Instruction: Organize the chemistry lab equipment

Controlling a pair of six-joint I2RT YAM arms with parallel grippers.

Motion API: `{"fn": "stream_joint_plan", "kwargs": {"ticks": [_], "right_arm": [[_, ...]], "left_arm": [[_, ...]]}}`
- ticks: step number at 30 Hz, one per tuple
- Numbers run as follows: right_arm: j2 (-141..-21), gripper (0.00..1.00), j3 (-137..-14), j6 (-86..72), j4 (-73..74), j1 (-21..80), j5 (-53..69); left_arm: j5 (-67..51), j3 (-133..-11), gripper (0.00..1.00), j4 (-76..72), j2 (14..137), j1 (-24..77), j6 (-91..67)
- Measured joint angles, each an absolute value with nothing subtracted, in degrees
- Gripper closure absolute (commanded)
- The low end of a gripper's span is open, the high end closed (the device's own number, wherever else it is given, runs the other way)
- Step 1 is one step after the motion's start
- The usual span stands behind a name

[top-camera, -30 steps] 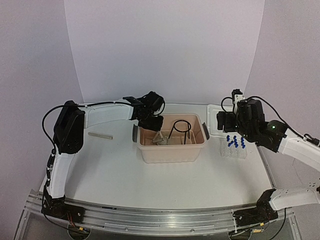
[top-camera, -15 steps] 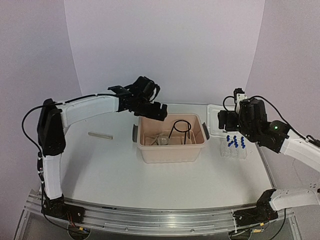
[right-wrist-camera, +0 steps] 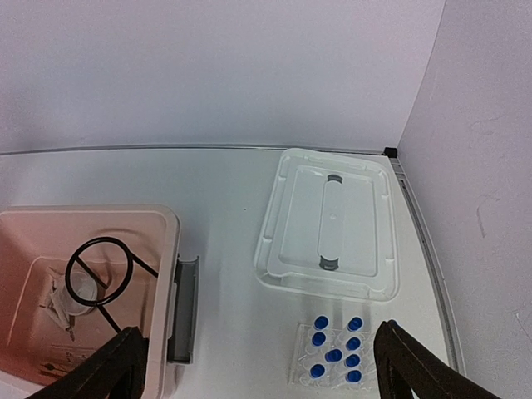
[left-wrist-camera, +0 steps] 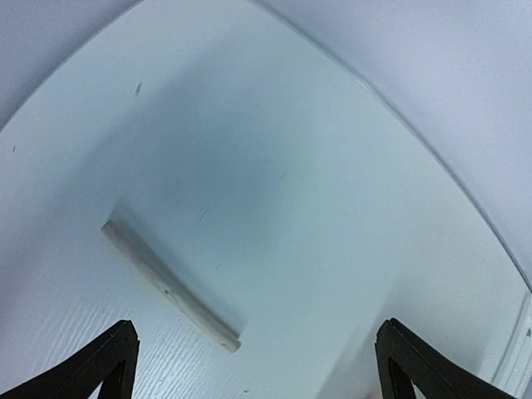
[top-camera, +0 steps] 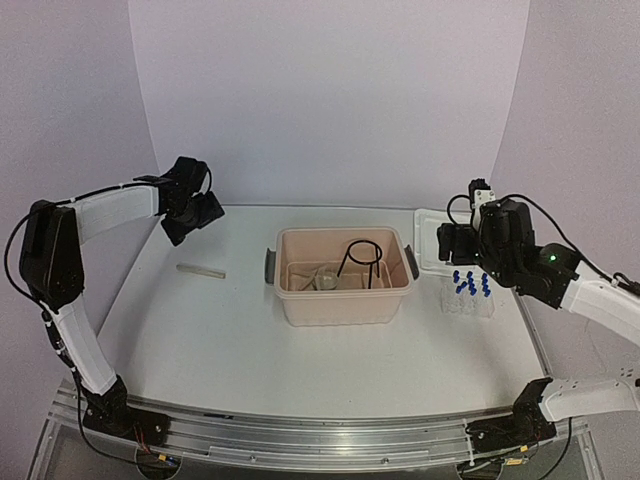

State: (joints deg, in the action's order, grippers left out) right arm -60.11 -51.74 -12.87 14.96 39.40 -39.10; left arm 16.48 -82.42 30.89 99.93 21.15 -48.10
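A pale slim rod [top-camera: 200, 270] [left-wrist-camera: 170, 287] lies flat on the table's left side. My left gripper [top-camera: 197, 222] [left-wrist-camera: 258, 378] hovers behind and above it, open and empty. The beige tub [top-camera: 340, 300] holds the black wire ring stand [top-camera: 362, 262] [right-wrist-camera: 100, 270] and a clear funnel [top-camera: 322, 280] [right-wrist-camera: 79, 291]. Small blue-capped tubes stand in the clear rack [top-camera: 468, 292] [right-wrist-camera: 337, 353] to the right of the tub. Above the gap between tub and rack, my right gripper [top-camera: 450, 243] [right-wrist-camera: 262, 378] is open with nothing in it.
The white rectangular lid [top-camera: 430, 245] [right-wrist-camera: 328, 224] lies flat at the back right, behind the rack. A grey latch [right-wrist-camera: 183, 307] hangs open on the tub's right end. The curved backdrop wall rises close behind the left gripper.
The left arm has lifted out of the tub and swung left and back to the table's far-left rear, its jaws opening on the way. The right arm has stayed put.
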Motion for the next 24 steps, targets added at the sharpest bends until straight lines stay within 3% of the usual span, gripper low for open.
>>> {"fn": "stream_joint_plan", "kwargs": {"ticks": [7,14,24], "right_arm": [[-61.1,0.08,-51.7,-12.1,15.0,39.4,-40.1],[-61.5,0.08,-50.9,-11.4,15.1,39.4,-41.9],[-61.5,0.08,-50.7,-11.4,15.1,39.4,-42.1]], "left_arm": [[14.9,-81.5,0.03,34.8,109.7,18.1,-59.0],[11.6,-87.2,0.13,37.6,120.8,14.4,-64.8],[11.3,-91.0,0.47,40.2,124.3,14.1,-68.2]]}}
